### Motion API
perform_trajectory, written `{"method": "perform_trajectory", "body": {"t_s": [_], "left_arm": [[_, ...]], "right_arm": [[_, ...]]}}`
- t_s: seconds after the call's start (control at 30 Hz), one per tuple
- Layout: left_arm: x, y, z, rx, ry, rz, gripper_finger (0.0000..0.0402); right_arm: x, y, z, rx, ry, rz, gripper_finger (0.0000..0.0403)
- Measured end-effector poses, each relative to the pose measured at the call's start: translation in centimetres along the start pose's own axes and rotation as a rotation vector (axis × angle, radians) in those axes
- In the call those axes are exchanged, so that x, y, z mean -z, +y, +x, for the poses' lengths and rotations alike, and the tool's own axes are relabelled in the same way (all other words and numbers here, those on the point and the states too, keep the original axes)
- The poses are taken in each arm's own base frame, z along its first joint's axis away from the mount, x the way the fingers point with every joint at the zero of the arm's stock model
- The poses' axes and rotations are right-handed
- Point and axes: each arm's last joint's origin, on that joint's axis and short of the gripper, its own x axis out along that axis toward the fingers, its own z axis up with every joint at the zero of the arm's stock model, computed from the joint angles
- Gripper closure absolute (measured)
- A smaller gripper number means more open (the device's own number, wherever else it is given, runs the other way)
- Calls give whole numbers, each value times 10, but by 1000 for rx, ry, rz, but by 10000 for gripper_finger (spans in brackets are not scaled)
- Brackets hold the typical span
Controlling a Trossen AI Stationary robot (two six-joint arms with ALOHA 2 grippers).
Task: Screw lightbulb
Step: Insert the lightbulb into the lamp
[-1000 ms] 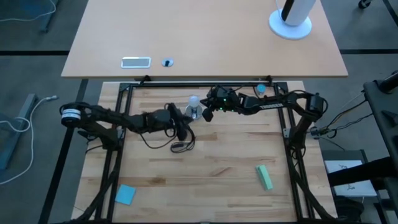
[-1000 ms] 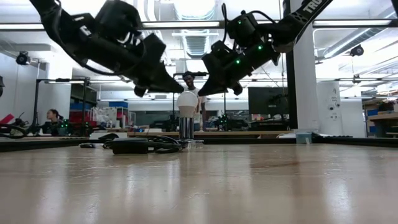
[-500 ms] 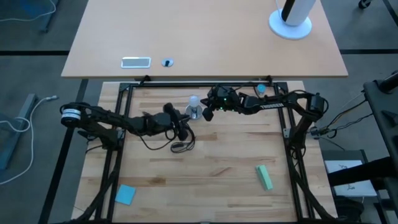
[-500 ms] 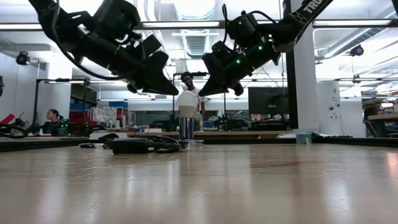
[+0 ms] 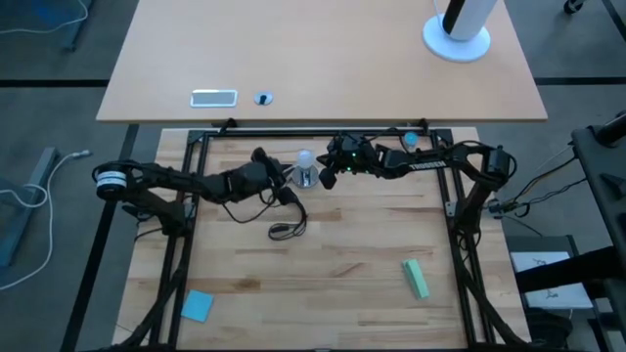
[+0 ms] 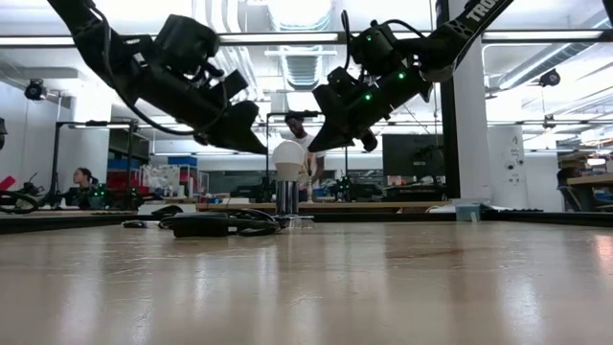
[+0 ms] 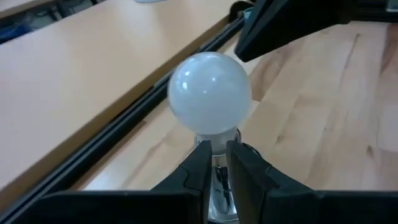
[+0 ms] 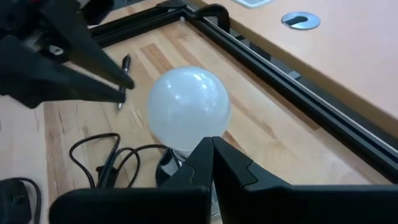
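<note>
Pale wooden bench [image 5: 333, 264]: the smooth, frosted lightbulb [image 5: 305, 158] stands upright in its metal socket [image 5: 306, 177]. Left gripper [image 5: 284, 176] beside it, jaws narrowly parted, empty; right gripper [image 5: 325, 176] opposite, jaws closed, empty.

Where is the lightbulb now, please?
In the high view the lightbulb stands upright in the socket near the table's far edge, between the left gripper and the right gripper.

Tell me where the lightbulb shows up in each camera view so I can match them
High view: lightbulb at the table's far edge, between both grippers.
Low view: centre, upright on the socket.
Left wrist view: centre, beyond the fingers.
Right wrist view: centre, beyond the fingers.
Shared landmark: the socket under the bulb.
</note>
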Motion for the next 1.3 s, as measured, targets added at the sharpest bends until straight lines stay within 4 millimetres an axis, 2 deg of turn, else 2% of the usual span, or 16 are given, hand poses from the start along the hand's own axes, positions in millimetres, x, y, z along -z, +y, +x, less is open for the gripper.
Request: {"method": "perform_trajectory", "body": {"t_s": [0.3, 0.6, 1.0, 1.3], "left_arm": [[-3, 12, 5, 1, -27, 49, 361], [-3, 21, 8, 55, -31, 37, 361], [8, 25, 17, 34, 30, 36, 361], [2, 23, 15, 98, -16, 4, 361]], "right_arm": [[1, -1, 7, -1, -33, 39, 403], [15, -2, 22, 6, 3, 58, 403], [15, 3, 22, -58, 13, 70, 403], [16, -5, 21, 50, 32, 83, 403]]}}
